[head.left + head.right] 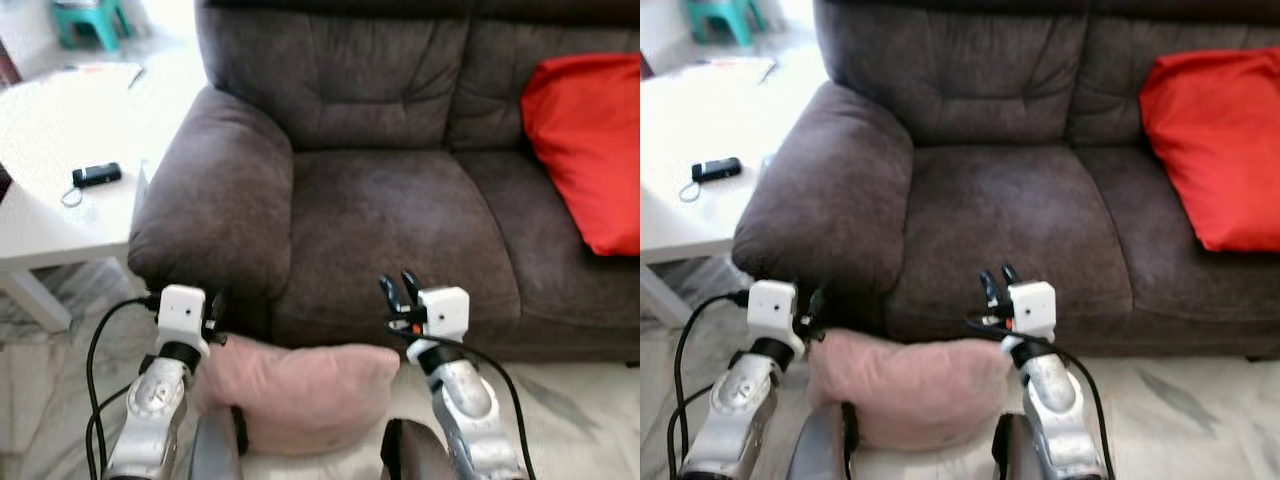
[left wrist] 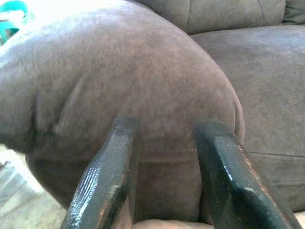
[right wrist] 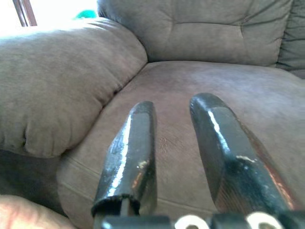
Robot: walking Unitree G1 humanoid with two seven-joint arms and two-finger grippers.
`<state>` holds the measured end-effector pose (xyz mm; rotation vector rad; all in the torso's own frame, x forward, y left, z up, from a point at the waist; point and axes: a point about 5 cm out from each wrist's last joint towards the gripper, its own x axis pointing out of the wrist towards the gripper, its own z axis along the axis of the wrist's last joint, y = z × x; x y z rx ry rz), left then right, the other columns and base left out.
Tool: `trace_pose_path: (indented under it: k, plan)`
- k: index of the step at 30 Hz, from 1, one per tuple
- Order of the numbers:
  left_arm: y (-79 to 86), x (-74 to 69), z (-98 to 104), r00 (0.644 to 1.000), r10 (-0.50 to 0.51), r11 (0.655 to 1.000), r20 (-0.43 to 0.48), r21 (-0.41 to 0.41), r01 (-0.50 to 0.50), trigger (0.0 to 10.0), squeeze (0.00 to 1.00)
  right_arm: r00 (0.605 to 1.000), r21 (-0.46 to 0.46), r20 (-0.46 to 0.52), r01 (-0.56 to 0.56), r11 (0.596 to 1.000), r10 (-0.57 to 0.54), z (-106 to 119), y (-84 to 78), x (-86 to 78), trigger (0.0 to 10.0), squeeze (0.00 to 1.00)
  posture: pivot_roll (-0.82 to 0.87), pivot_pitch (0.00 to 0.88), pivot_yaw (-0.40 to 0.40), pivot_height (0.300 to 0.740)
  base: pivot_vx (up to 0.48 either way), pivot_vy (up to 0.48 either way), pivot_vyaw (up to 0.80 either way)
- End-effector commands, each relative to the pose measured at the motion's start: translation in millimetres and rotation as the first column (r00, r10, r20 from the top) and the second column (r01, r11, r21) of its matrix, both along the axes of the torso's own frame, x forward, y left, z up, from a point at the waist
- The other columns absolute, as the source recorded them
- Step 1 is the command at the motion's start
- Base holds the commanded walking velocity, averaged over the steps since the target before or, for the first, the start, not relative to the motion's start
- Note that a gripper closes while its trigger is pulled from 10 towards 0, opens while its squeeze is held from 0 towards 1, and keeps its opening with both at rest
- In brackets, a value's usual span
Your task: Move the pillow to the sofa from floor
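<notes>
Fingers of both the left gripper [image 2: 164, 157] and right gripper [image 1: 398, 290] spread, empty; soft pink fabric pillow [image 1: 300, 392] between the arms at six o'clock, lower edge mostly in view; brown suede sofa [image 1: 390, 215] seat open at twelve.

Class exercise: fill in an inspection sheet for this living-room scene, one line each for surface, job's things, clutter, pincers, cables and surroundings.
Surface: pale marbled floor in front of the sofa.
Job's things: pink pillow on the floor against the base of the brown sofa, between the two arms.
Clutter: red cushion on the sofa's right seat.
Pincers: left pincer open, facing the sofa armrest; right pincer open, raised before the seat edge; neither holds anything.
Cables: black cables loop beside the left arm; another runs along the right arm.
Surroundings: white table on the left carrying a small black device; teal stool behind.
</notes>
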<state>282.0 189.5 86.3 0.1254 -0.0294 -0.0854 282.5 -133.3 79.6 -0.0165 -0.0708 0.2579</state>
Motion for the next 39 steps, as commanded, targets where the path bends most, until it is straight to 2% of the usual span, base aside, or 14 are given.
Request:
trace_pose_path:
  k: [1,5,6,9,12,15,16,21,24,32,39]
  plan:
    - [7.5,-2.4,-17.3,0.993,0.038,0.999,-0.113,-0.032,-0.042,10.0,0.0,1.0,0.0,-0.008,0.001,1.0,-0.001,0.2,-3.1,-1.4,10.0,0.0,0.13,0.07,-0.057,0.53,0.0,0.0,0.0]
    - [20.6,-3.1,-34.1,0.967,0.105,0.991,-0.233,-0.061,-0.122,10.0,0.0,1.0,-0.007,-0.01,-0.019,1.0,0.019,1.2,-1.4,-1.7,10.0,0.0,0.12,0.082,-0.062,0.53,0.0,0.0,0.0]
    - [20.6,-3.1,-34.1,0.967,0.105,0.991,-0.233,-0.061,-0.122,10.0,0.0,1.0,-0.007,-0.01,-0.019,1.0,0.019,1.2,-1.4,-1.7,10.0,0.0,0.12,0.082,-0.062,0.53,0.0,0.0,0.0]
    - [33.5,-1.4,-48.0,0.932,0.175,0.977,-0.317,-0.064,-0.205,10.0,0.0,1.0,-0.014,-0.004,-0.031,0.999,0.031,4.4,-2.2,-2.4,10.0,0.0,0.1,0.093,-0.067,0.53,0.0,0.0,0.0]
    - [41.3,3.0,-54.4,0.911,0.202,0.968,-0.359,-0.069,-0.242,10.0,0.0,0.999,-0.02,0.001,-0.035,0.999,0.035,8.1,-4.5,-3.2,10.0,0.0,0.08,0.104,-0.072,0.53,0.0,0.0,0.0]
    - [43.6,6.4,-56.0,0.905,0.204,0.967,-0.374,-0.068,-0.246,10.0,0.0,0.999,-0.028,0.005,-0.04,0.999,0.04,10.1,-6.4,-3.3,10.0,0.0,0.07,0.105,-0.078,0.53,0.0,0.0,0.0]
    - [45.0,8.3,-56.7,0.9,0.204,0.964,-0.384,-0.079,-0.252,10.0,1.0,0.999,-0.031,0.007,-0.042,0.999,0.042,11.2,-7.1,-3.4,10.0,0.0,0.07,0.105,-0.078,0.53,0.0,0.0,0.0]
    - [48.6,20.0,-58.3,0.876,0.205,0.956,-0.437,-0.102,-0.275,10.0,1.0,0.998,-0.047,0.019,-0.059,0.997,0.06,19.4,-8.4,-2.2,10.0,0.0,0.05,0.118,-0.088,0.53,0.0,0.0,0.0]
    - [49.2,21.5,-61.0,0.863,0.203,0.951,-0.463,-0.116,-0.286,10.0,1.0,0.997,-0.054,0.026,-0.071,0.996,0.072,23.7,-7.1,-1.4,10.0,0.0,0.04,0.109,-0.089,0.53,0.0,0.0,0.0]
    - [47.9,24.2,-62.8,0.853,0.21,0.944,-0.478,-0.127,-0.304,10.0,1.0,0.996,-0.069,0.048,-0.068,0.995,0.071,36.2,-11.5,4.1,10.0,0.0,0.01,0.093,-0.084,0.53,0.0,0.0,0.0]
    - [51.7,30.3,-56.8,0.846,0.242,0.938,-0.474,-0.106,-0.329,10.0,1.0,0.991,-0.064,0.117,-0.052,0.997,0.059,62.6,-15.6,9.8,10.0,0.0,-0.01,0.1,-0.075,0.53,0.0,0.0,0.0]
